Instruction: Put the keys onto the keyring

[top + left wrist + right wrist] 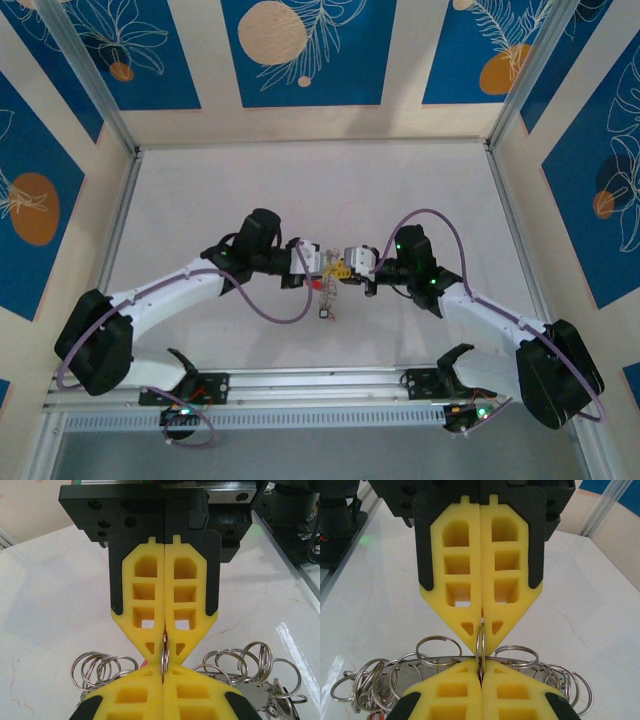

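Over the white marbled table [300,190], one thin loop of the keyring [257,692] is being pinched by the left claw [163,672] and right claw [164,650], both clamped tip to tip, keys [326,303] dangling below, and a twisting slip is being risked by uneven pulling.

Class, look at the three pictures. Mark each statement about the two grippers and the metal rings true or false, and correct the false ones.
1. The left gripper and the right gripper meet tip to tip. True.
2. The left gripper stands wide open. False: its fingers are closed together.
3. A thin metal ring is pinched edge-on by both grippers. True.
4. The bunch of rings lies at the table's far edge, well away from the grippers. False: it sits right by the fingertips.
5. The table is dark wood. False: it is white with faint veins.
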You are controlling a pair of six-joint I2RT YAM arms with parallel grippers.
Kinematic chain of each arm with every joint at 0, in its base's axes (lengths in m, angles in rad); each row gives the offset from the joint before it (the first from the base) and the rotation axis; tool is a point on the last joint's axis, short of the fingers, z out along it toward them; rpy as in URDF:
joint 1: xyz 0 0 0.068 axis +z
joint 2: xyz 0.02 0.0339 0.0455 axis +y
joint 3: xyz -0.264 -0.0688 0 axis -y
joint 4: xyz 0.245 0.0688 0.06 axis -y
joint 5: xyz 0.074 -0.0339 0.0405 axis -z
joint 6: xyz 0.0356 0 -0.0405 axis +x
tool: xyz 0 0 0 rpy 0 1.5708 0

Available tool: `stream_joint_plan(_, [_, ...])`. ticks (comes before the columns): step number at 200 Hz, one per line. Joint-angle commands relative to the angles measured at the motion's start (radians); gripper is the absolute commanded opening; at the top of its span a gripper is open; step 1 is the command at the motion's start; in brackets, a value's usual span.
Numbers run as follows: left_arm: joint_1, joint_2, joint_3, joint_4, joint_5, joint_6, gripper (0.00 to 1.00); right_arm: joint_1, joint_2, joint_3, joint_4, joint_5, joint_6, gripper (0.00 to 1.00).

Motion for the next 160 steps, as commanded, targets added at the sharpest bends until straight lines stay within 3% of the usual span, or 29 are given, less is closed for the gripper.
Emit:
stream_joint_plan(1, [0.004, -0.032, -0.015, -0.002, -0.035, 0.032, 0.0, -0.017, -0.053, -0.03, 0.037, 0.011, 0.018, 0.0])
stream_joint_plan(125, [0.017, 0.006, -0.003, -0.025, -0.075, 0.02, 0.0, -0.038, -0.117, -0.06, 0.082, -0.004, 0.026, 0.0])
stream_joint_plan(144, [0.017, 0.011, 0.011, -0.045, -0.017, 0.018, 0.18, -0.037, -0.109, -0.058, 0.082, -0.005, 0.027, 0.0])
stream_joint_plan(160, [0.016, 0.009, 0.018, -0.041, 0.027, -0.002, 0.25, -0.035, -0.1, -0.057, 0.079, 0.002, 0.029, 0.0])
